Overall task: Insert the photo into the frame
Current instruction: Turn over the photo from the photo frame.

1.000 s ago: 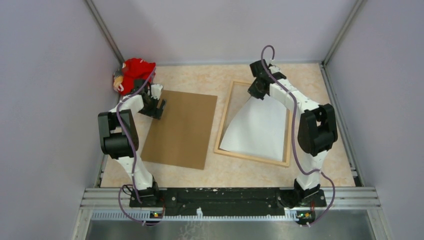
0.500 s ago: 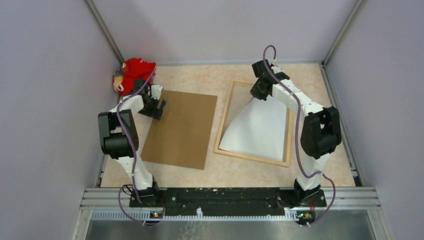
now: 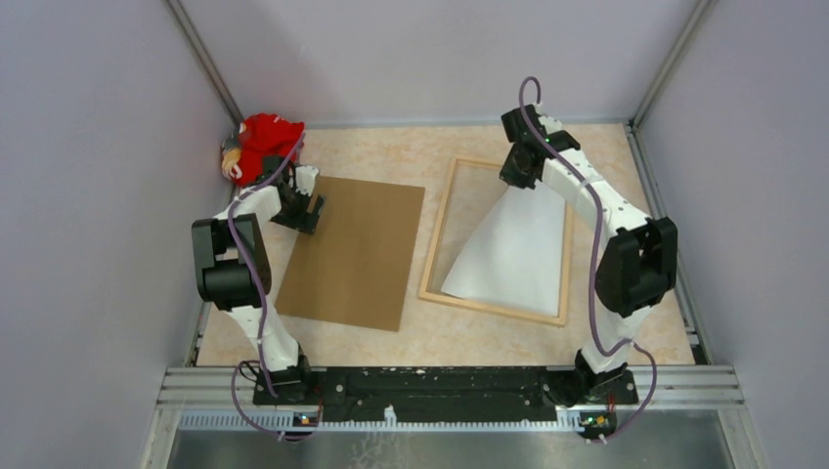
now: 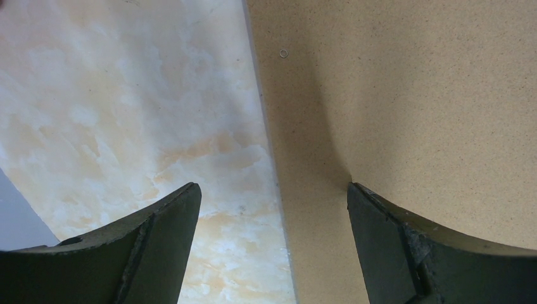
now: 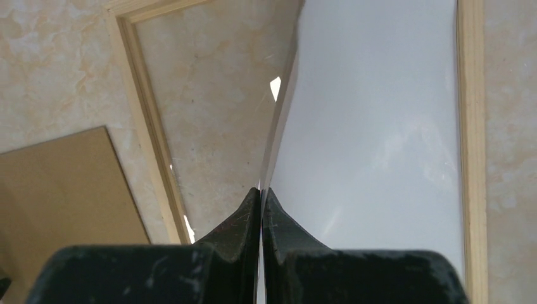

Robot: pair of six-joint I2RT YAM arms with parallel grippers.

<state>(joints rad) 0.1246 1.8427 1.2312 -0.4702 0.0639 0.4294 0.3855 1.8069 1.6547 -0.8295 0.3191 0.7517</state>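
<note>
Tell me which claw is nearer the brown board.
Left. The left claw straddles the left edge of the brown board; the right claw is away over the frame, shut on the photo.

Light: bright, even, diffuse from above.
Glare: pale sheen on the photo (image 5: 380, 126), glints inside the frame (image 5: 472, 126).
Shadows: soft, faint.
Focus: sharp throughout.

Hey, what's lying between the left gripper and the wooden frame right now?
The top view shows the brown backing board lying flat between the left gripper and the frame, then a narrow bare strip of table.
</note>
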